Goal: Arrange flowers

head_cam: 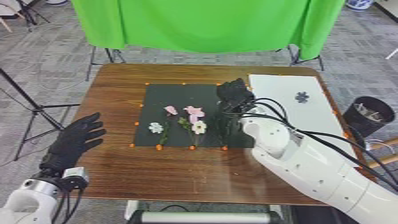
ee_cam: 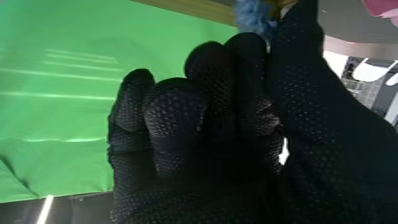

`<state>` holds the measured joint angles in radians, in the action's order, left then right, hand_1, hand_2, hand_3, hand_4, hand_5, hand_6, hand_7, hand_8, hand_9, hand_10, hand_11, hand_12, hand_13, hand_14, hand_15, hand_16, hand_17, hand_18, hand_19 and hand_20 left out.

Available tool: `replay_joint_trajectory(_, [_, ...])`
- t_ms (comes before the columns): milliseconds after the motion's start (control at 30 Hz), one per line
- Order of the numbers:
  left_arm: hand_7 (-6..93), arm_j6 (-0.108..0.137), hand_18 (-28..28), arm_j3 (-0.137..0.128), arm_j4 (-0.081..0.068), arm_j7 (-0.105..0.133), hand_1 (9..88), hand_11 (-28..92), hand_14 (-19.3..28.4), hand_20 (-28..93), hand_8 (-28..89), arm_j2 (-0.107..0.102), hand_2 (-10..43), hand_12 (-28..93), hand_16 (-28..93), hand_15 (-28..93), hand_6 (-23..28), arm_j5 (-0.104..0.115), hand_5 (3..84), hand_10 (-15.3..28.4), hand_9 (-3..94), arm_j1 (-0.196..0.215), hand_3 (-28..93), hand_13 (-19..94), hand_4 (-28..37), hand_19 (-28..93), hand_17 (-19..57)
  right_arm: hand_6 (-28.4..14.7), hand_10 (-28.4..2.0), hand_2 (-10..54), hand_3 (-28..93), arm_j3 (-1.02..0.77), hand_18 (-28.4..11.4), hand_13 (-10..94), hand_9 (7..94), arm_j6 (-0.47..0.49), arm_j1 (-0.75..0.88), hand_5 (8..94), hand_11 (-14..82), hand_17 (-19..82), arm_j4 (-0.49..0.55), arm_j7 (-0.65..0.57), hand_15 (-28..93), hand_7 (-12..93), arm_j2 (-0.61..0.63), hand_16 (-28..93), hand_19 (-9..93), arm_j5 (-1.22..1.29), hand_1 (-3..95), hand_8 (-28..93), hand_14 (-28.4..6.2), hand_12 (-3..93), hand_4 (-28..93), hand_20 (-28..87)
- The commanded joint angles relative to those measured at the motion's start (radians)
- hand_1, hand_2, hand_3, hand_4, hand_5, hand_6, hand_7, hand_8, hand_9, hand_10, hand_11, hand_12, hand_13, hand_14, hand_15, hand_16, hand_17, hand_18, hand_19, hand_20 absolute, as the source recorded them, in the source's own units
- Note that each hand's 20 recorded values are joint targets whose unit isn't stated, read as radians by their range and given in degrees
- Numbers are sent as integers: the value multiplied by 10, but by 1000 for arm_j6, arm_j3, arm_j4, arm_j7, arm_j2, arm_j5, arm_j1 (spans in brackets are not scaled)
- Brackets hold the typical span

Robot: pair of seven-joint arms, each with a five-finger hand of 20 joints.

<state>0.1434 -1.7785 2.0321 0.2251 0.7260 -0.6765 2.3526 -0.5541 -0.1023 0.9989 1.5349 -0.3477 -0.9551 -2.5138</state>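
In the head view, my right hand [head_cam: 234,95] is over the right part of the dark mat [head_cam: 178,91], its fingers curled shut. In the right wrist view, a fluffy blue flower [ee_cam: 255,16] is beside the tips of my right hand [ee_cam: 209,115]; whether they touch I cannot tell. Left of that hand, two pink flowers [head_cam: 171,110] [head_cam: 194,113], a pale blue-white one [head_cam: 155,128] and a cream one [head_cam: 199,128] lie on the mat, with green stems. My left hand [head_cam: 69,142] is over the table's left edge, fingers straight.
A white sheet [head_cam: 298,120] with a dark grey flower shape [head_cam: 302,97] lies at the table's right. Orange dots mark the mat's border. A black bin [head_cam: 369,116] stands on the floor to the right. A green cloth [head_cam: 209,25] hangs beyond the brown table [head_cam: 107,172].
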Motion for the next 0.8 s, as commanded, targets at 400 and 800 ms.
replay_joint_trajectory(400, [249,-5,217,1,1,0,268,304,138,102,-128,1,-49,157,-7,393,36,-1,282,119,231,12,700,180,-254,487,-76,36,-71,-95,853,-61,-203,658,736,-23,1,647,352,224,21,-26,722,541,24,255,765,2,398,-11,-58,516,-283,378])
replay_joint_trajectory(800, [246,17,217,-11,9,21,267,304,138,101,-127,-2,-49,156,-8,392,37,12,283,119,231,38,700,180,-252,488,-77,-41,-148,-91,924,-68,-201,340,367,-50,-80,349,386,155,-104,-240,617,464,184,93,744,98,248,-214,-113,217,-282,358])
